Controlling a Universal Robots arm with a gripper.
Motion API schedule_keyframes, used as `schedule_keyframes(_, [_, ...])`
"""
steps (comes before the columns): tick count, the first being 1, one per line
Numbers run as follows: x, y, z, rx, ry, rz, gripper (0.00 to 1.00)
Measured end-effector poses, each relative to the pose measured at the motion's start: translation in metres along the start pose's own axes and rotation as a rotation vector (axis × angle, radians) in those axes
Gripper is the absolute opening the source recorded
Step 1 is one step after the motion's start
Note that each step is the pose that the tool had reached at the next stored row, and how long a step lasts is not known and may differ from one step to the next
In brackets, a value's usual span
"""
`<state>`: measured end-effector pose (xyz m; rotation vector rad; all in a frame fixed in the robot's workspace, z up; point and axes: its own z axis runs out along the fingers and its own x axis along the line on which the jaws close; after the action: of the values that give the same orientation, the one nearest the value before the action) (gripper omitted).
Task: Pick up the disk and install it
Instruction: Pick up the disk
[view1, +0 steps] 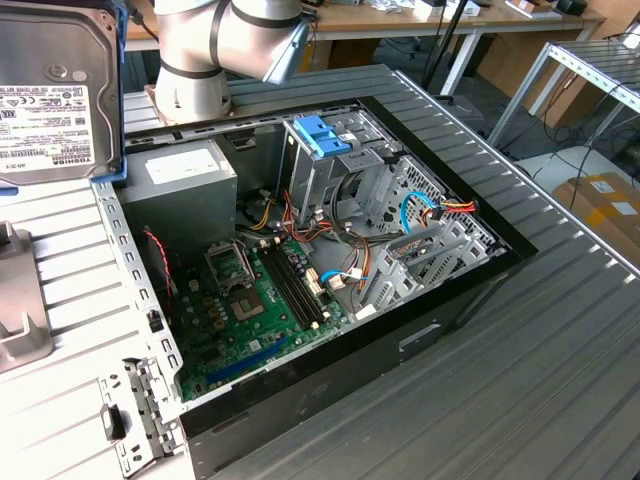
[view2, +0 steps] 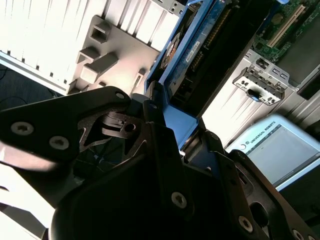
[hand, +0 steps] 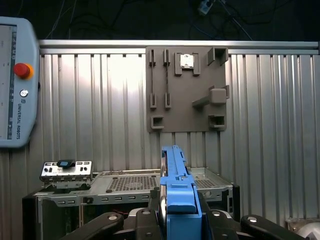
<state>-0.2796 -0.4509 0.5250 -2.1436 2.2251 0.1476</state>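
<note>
Ribbed metal sheeting forms the desk (view1: 540, 390), and on it an open computer case (view1: 330, 375) lies on its side with its insides facing up. Behind the case, at its far edge in the exterior view, stands the grey robot arm (view1: 225, 40).

Inside the case, a grey power-supply box (view1: 180, 190) fills the corner nearest the arm. A green motherboard (view1: 240, 310) lies along the case floor just beside that box. Coloured cables run between the board and the metal drive cage on the side of the case toward the exterior view's right.

A pale teach pendant (hand: 15, 85) rests on the desk outside the case. A grey fixture plate (hand: 185, 90) with raised blocks also lies on the desk outside the case, apart from the pendant.

The disk (view1: 55, 90) is outside the case, raised in the air off the power-supply corner toward the exterior view's left. Its labelled face is turned to that camera, and its blue bracket (view1: 121, 60) runs down the edge nearer the case. In the first wrist view the disk appears edge-on, with the case beyond it.

The claw (hand: 180, 220) is clamped on the disk, with its black fingers (view2: 155, 135) pressed against both flat sides.

A small blue latch (view1: 325, 135) sits on top of the drive cage inside the case.
</note>
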Motion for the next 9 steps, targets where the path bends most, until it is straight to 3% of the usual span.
schedule_keyframes(9, [0.0017, -0.0031, -0.0002, 0.0001, 0.0000, 0.000, 0.37])
